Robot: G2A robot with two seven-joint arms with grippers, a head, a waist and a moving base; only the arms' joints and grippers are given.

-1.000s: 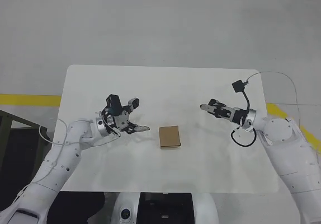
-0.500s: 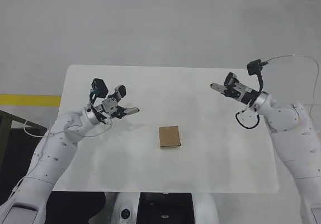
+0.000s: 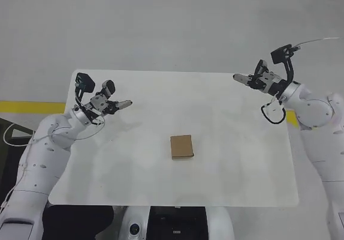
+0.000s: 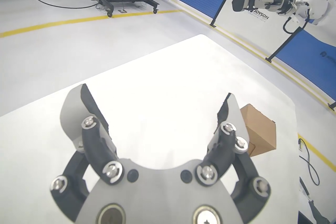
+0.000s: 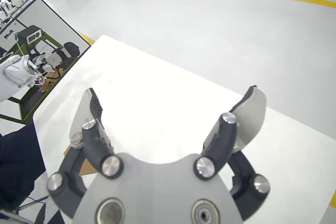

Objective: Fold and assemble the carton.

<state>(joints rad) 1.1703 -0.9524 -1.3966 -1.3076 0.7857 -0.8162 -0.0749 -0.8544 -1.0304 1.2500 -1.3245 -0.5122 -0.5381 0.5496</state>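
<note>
A small closed brown cardboard carton (image 3: 181,146) sits near the middle of the white desk (image 3: 232,174). The left hand (image 4: 157,93) and right hand (image 5: 172,91) hover open and empty over opposite far corners.

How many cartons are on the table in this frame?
1. The carton sits alone near the middle of the table, slightly toward the robot's side. Nothing on the table could hide another.

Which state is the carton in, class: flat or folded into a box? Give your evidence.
Folded into a box: the carton on the table shows a shut top and upright sides.
</note>
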